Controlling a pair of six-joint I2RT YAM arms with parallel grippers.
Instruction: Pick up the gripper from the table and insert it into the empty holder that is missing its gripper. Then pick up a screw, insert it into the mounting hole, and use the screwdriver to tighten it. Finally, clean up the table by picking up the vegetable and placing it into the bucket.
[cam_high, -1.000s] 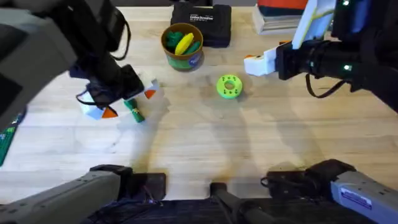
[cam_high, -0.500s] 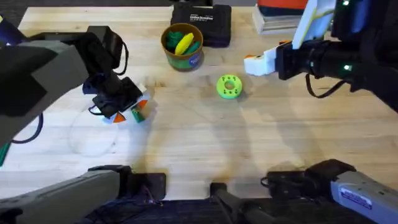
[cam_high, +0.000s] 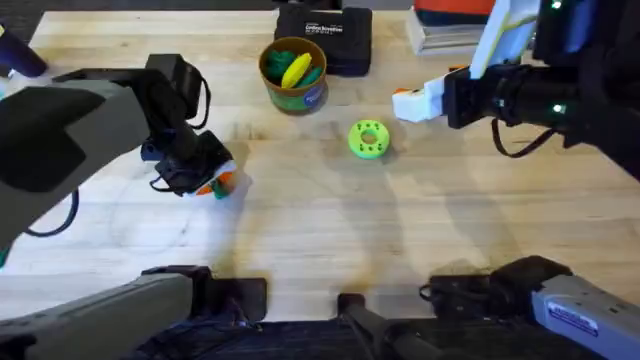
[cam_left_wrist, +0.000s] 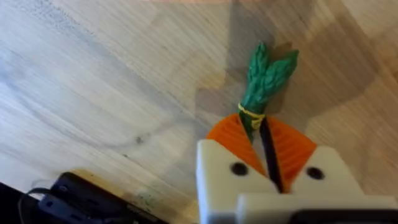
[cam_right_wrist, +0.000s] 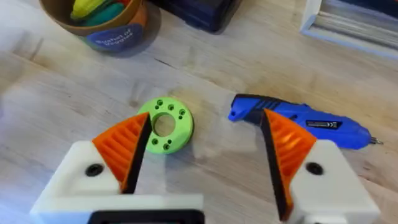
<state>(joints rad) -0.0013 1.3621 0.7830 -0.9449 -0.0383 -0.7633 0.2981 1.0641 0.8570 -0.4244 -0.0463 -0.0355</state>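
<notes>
Left gripper (cam_left_wrist: 264, 146) closing on the vegetable (cam_left_wrist: 264, 81) — wrist view.

The two white finger blocks with orange ribbed pads (cam_left_wrist: 227, 134) are pressing nearly together, with only a thin dark gap showing between them, and the lower end of the dark-green vegetable is sitting pinched there. A yellow band is wrapping the piece just above the pads — its forked tip is pointing away from the gripper. The wooden table (cam_left_wrist: 93, 81) is lying underneath, with the vegetable's shadow falling across it.

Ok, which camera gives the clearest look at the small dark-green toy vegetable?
The left wrist view: the dark-green toy vegetable lies on the wood, its stem end pinched between the left gripper's orange pads. Overhead, just a green sliver peeks from under that gripper.
</notes>
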